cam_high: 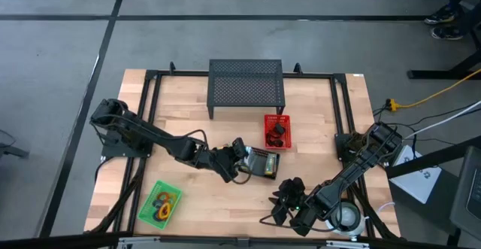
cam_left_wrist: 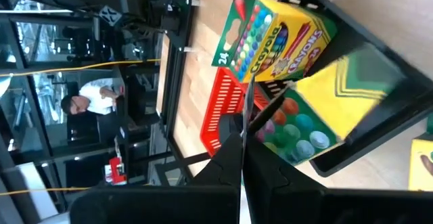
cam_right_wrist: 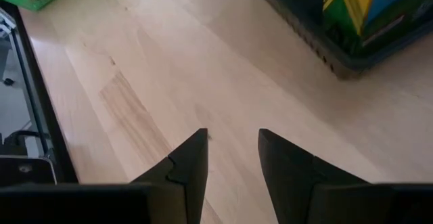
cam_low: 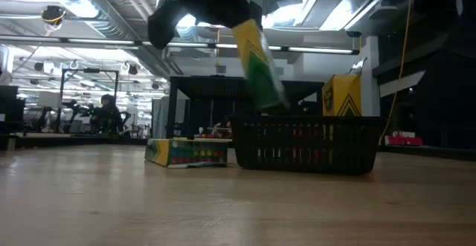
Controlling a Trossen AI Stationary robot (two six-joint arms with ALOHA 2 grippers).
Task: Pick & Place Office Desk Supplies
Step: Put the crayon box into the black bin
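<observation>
A dark end effector (cam_low: 223,12) hangs from above, gripping a yellow-and-green crayon box (cam_low: 259,64) tilted over a black mesh basket (cam_low: 309,146) on the table (cam_low: 223,209). Another crayon box (cam_low: 186,152) lies flat just beside the basket.

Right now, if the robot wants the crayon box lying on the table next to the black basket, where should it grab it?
Probably from straight above, pinching the lying crayon box across its long sides, near the middle. It lies flat and the black basket stands close beside it. The right gripper is open and free; the left gripper holds a second box.
</observation>
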